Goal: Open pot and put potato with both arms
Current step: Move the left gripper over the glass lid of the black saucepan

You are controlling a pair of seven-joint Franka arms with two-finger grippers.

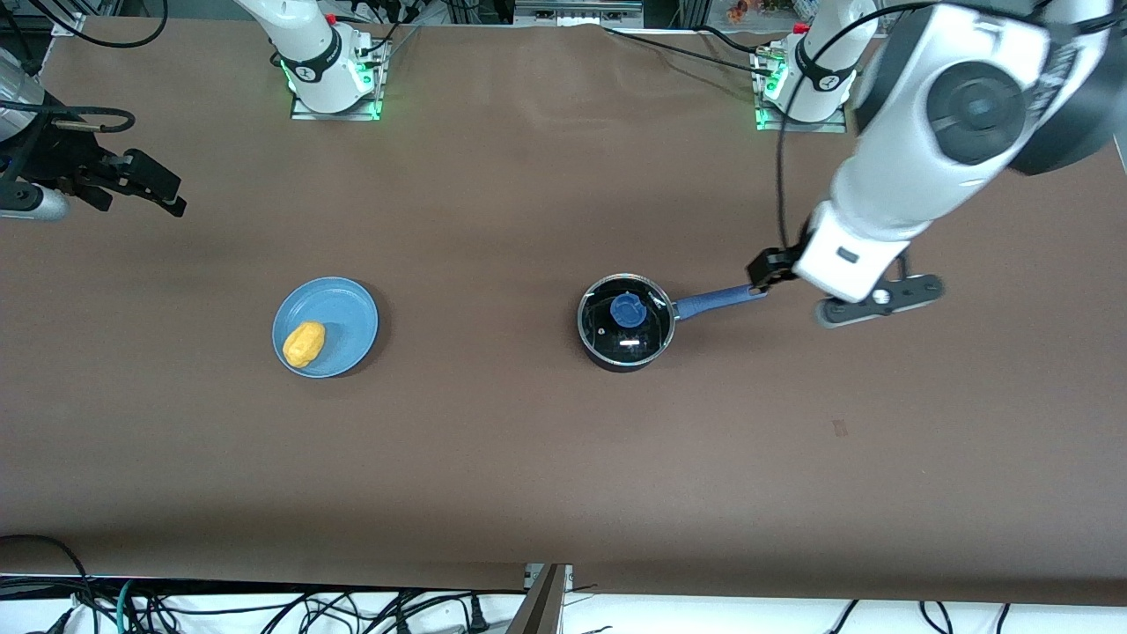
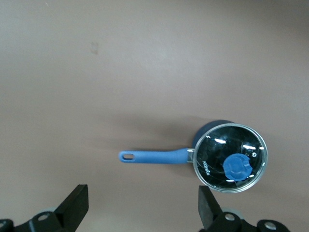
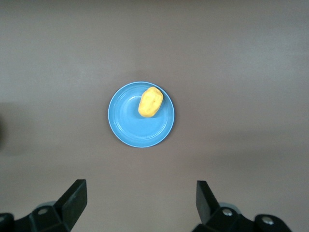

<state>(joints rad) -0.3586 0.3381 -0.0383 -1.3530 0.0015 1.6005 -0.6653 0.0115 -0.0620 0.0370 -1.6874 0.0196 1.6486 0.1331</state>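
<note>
The black pot (image 1: 626, 321) stands mid-table with its glass lid and blue knob (image 1: 628, 309) on; its blue handle (image 1: 718, 301) points toward the left arm's end. The left wrist view shows the pot (image 2: 212, 131), the knob (image 2: 236, 167) and the handle (image 2: 154, 156). My left gripper (image 1: 775, 269) (image 2: 143, 208) is open and empty in the air over the handle's tip. The yellow potato (image 1: 304, 343) (image 3: 150, 102) lies on a light-blue plate (image 1: 345, 308) (image 3: 140, 130) toward the right arm's end. My right gripper (image 1: 167, 195) (image 3: 140, 203) is open and empty, high over bare table beside the plate.
The brown table (image 1: 493, 458) is bare between plate and pot. The two arm bases (image 1: 330, 79) (image 1: 806, 88) stand along the table's edge farthest from the front camera. Cables hang past the nearest edge (image 1: 264, 608).
</note>
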